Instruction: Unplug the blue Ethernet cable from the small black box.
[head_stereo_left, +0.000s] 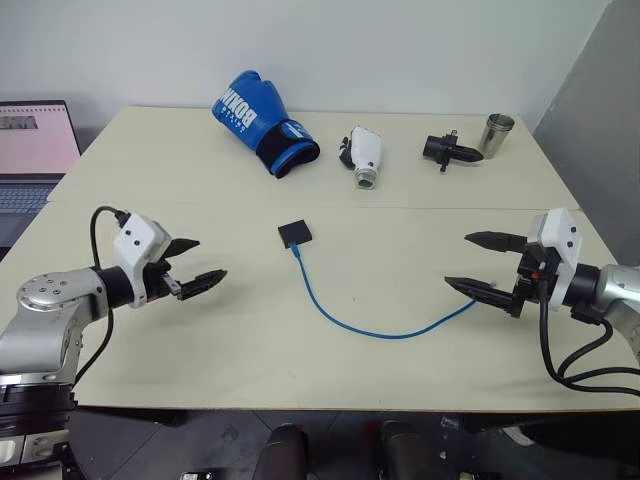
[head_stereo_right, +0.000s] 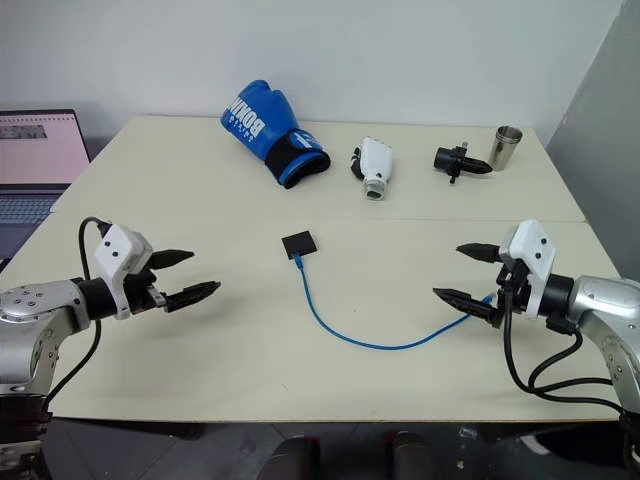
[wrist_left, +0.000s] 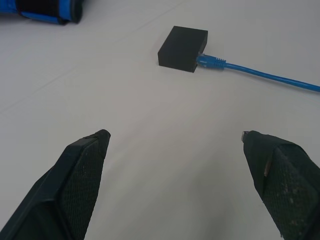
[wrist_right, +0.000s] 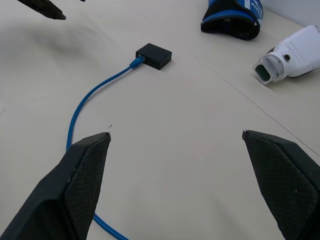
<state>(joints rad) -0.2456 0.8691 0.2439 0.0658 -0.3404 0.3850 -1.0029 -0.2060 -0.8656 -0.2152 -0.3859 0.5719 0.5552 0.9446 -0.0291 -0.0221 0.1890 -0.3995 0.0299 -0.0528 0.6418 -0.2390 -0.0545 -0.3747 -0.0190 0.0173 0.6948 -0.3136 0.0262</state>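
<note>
Pale table (head_stereo_left: 200, 340) w/ centre seam, white wall (head_stereo_left: 400, 50), laptop (head_stereo_left: 35, 150) beside.

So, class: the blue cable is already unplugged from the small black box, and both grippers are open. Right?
Not quite. The blue cable is still plugged into the small black box, as the left wrist view shows. The left gripper and right gripper are indeed open.

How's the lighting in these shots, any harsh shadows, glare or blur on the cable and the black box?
Left eye view: soft, even light; the blue Ethernet cable and small black box look crisp, with faint shadows and no glare. Left wrist view: the box and plug are sharp, while the near fingers look softer. Right wrist view: a diffuse shadow lies on the table beyond the box.
</note>
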